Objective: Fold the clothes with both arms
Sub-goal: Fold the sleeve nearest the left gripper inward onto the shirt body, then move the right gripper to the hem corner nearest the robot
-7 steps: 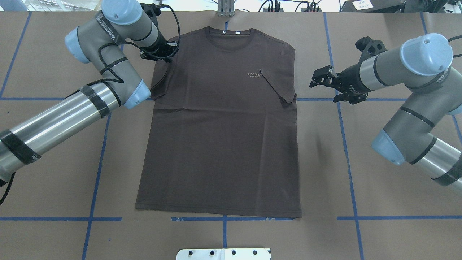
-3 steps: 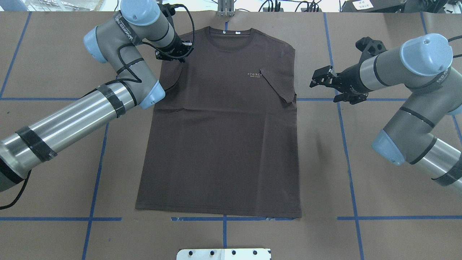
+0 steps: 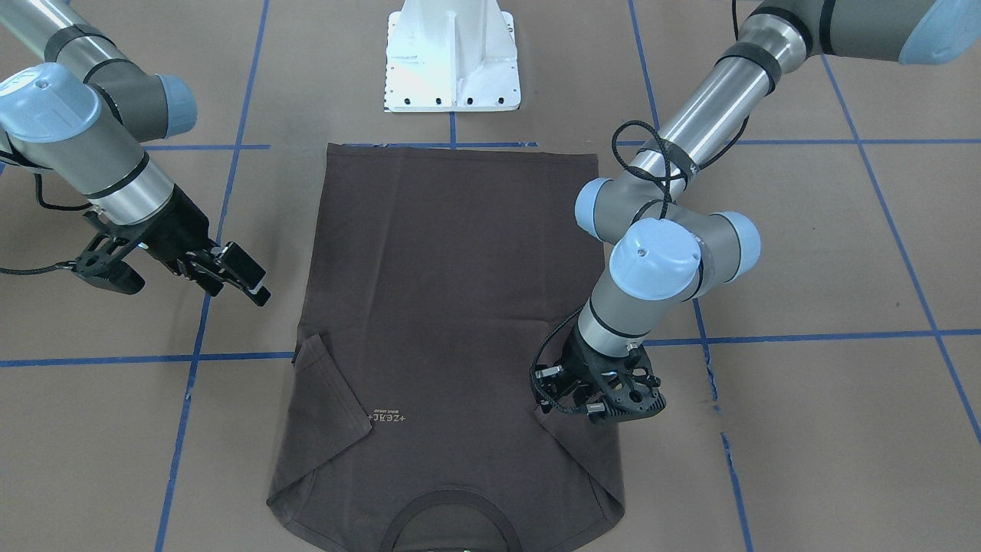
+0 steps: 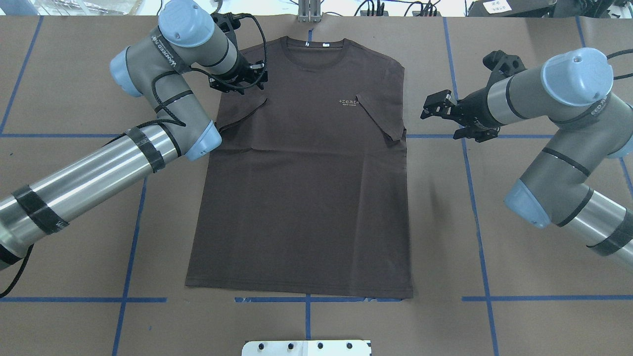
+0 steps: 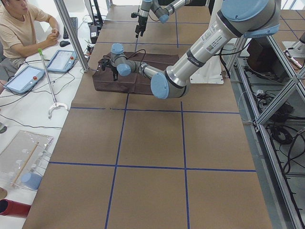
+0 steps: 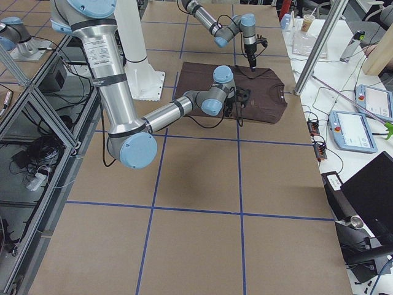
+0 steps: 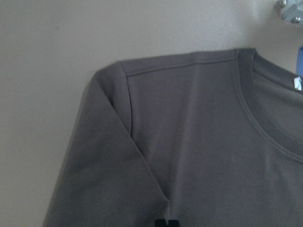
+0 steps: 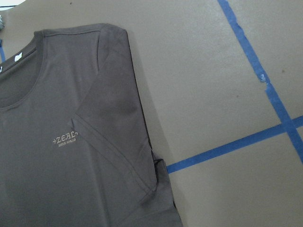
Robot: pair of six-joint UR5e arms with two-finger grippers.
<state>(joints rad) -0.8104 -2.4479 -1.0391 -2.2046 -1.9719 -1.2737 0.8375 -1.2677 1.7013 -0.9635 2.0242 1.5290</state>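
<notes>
The dark brown-grey T-shirt [image 4: 301,198] lies flat on the table with its collar at the far edge. It also shows in the front view [image 3: 444,268]. The sleeve on my right side [image 4: 383,116] is folded in beside the "+ZEAL+" print [image 8: 65,140]. My left gripper [image 4: 260,79] is over the shirt's left shoulder, also seen in the front view [image 3: 542,383], and is opening, having let go of the left sleeve [image 7: 109,170], which is drawn inward over the chest. My right gripper [image 4: 426,110] is open and empty, off the shirt to its right [image 3: 249,282].
The white pedestal base [image 3: 452,54] stands at the near edge behind the hem. Blue tape lines [image 4: 474,198] cross the brown table. A metal bracket [image 4: 309,12] sits just beyond the collar. An operator [image 5: 19,28] with tablets sits at the far side.
My left gripper has moved right, from beside the shoulder to over the shirt, dragging the left sleeve inward. My right gripper has shifted very slightly left and stays open.
</notes>
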